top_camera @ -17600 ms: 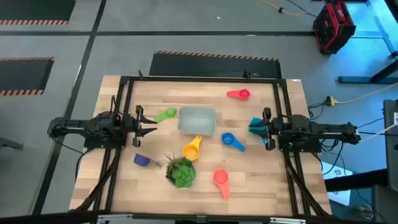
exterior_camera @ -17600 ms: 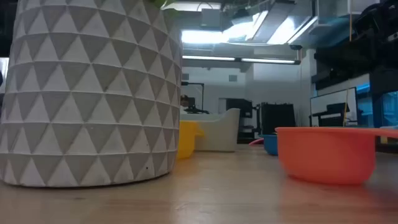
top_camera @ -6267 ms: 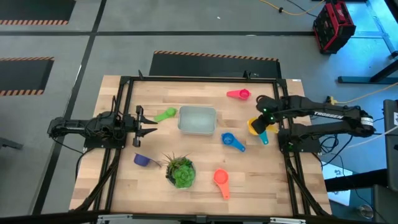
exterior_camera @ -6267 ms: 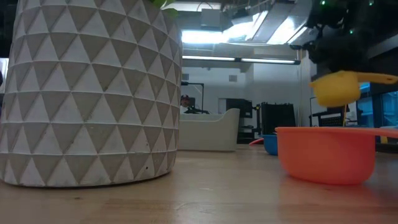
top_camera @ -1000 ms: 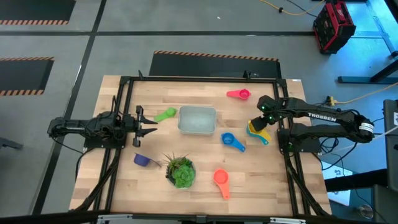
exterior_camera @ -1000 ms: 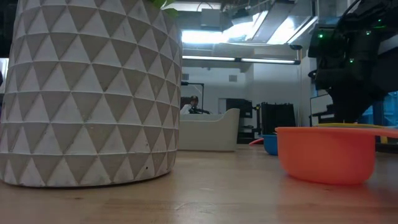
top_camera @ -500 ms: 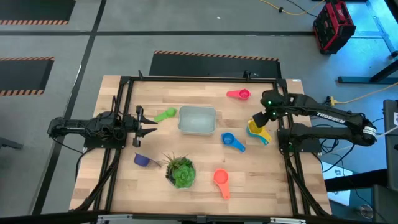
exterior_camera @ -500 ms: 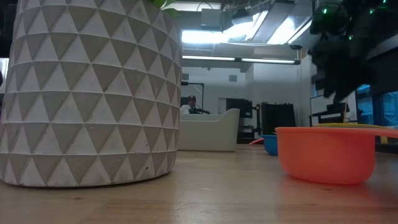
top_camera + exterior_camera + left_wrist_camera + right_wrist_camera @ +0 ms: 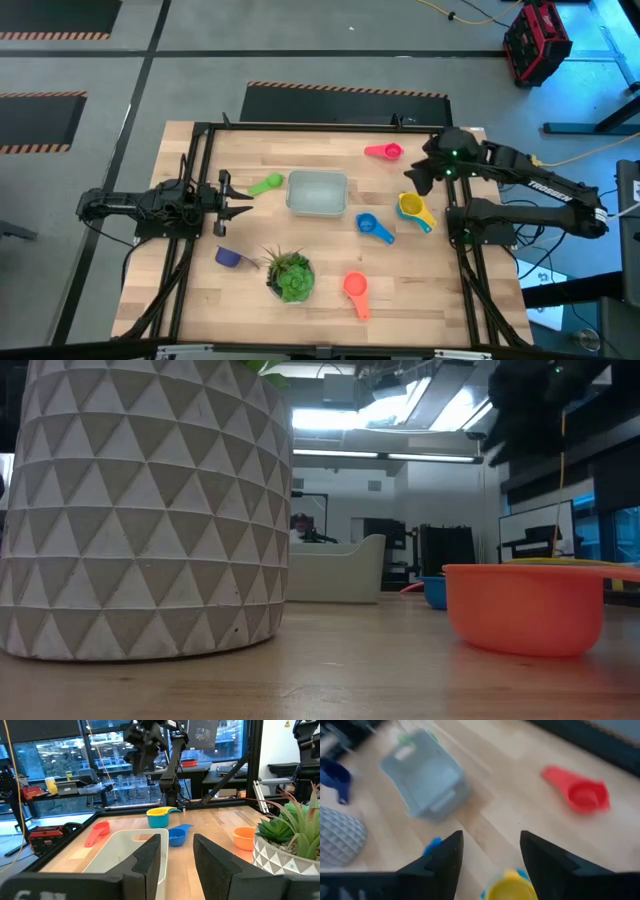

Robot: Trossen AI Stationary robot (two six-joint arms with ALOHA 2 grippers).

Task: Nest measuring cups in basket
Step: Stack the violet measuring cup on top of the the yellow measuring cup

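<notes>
Sitting empty in the middle of the table, the basket [image 9: 318,193] is waiting for its cups, so the nesting job looks barely started. The yellow cup [image 9: 412,208] is sitting inside a teal cup [image 9: 158,820] on the right side of the table, and that stack is resting on the wood, not in the basket.

The right gripper [image 9: 421,178] is hanging in the air above the table near that stack, with its fingers [image 9: 442,862] spread apart and nothing between them. The left gripper [image 9: 238,208] is waiting at the left edge of the table, its fingers [image 9: 150,862] standing apart and holding nothing.

The other cups are lying around loose. The green cup [image 9: 265,185] is just beside the basket on its left. The pink cup [image 9: 384,152] is lying at the far side. The blue cup [image 9: 372,226] is sitting to the right of the basket. The purple cup [image 9: 231,257] and the orange-red cup [image 9: 355,289] are lying at the near side.

A potted plant [image 9: 291,276] is standing near the purple cup and could be getting in the way of reaching it.
</notes>
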